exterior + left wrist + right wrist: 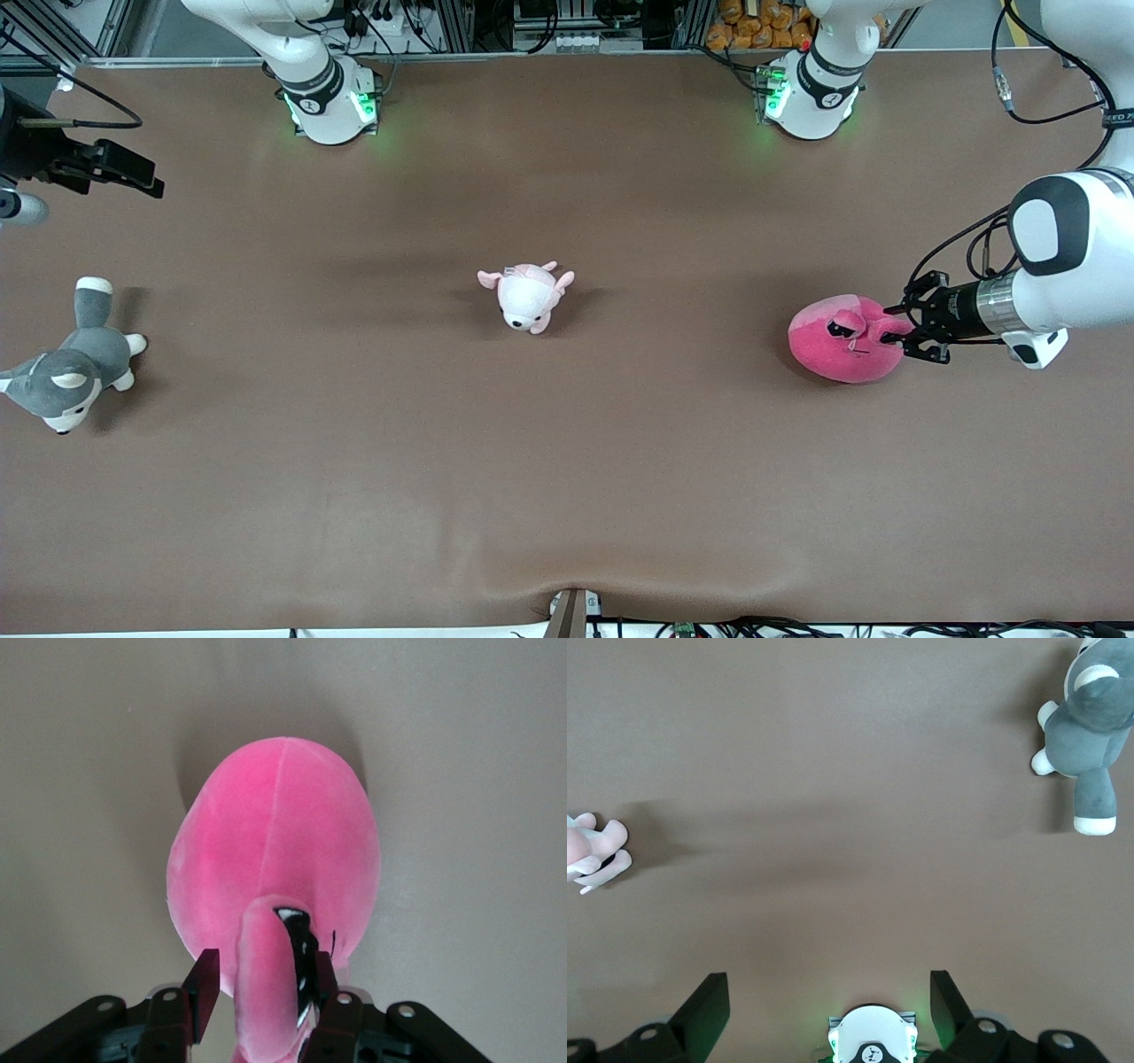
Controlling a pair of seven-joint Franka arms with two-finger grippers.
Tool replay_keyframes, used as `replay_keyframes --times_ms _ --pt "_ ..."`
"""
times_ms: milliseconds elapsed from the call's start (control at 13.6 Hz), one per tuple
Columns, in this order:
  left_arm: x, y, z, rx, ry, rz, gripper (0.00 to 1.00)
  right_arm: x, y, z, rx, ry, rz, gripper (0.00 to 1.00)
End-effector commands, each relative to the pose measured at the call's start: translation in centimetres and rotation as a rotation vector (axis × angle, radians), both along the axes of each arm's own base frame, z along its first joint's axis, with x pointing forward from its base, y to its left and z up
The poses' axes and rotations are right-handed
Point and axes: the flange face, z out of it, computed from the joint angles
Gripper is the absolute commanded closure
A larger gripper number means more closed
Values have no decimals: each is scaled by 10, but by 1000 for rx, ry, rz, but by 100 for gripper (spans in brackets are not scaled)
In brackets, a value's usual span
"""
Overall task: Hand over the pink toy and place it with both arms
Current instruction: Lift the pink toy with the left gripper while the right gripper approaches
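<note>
The pink toy [842, 341], a hot-pink round plush with stalk eyes, sits on the table toward the left arm's end. My left gripper [908, 338] is above it, reaching down. In the left wrist view the toy [275, 842] fills the middle. The left gripper [264, 961] straddles one stalk eye [266, 983]. One finger touches the dark pupil and a small gap shows at the other finger. My right gripper [133, 173] waits open and empty above the right arm's end of the table; it also shows in the right wrist view [828, 979].
A small pale pink-and-white animal plush [527, 297] lies at the table's middle. A grey-and-white husky plush [71, 368] lies toward the right arm's end and also shows in the right wrist view [1090, 726]. The brown table cloth [567, 461] is wrinkled at its near edge.
</note>
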Motion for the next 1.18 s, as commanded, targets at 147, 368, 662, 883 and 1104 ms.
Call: replay_keyframes --times_ms 147,368,662,883,1104 --pt "14 6 -2 -30 -36 -63 99 0 1 0 0 -4 -10 0" --pt "23 2 15 -44 -83 -150 100 2 0 -1 -1 -4 -10 0" --pt "23 -27 107 -101 -80 -229 100 3 6 -1 -1 -8 -1 0" --pt "17 -60 183 -224 -60 -256 100 3 6 -1 -1 -7 -1 0" --pt "1 -149 239 -243 -27 -223 100 2 7 -1 -3 -5 -7 0"
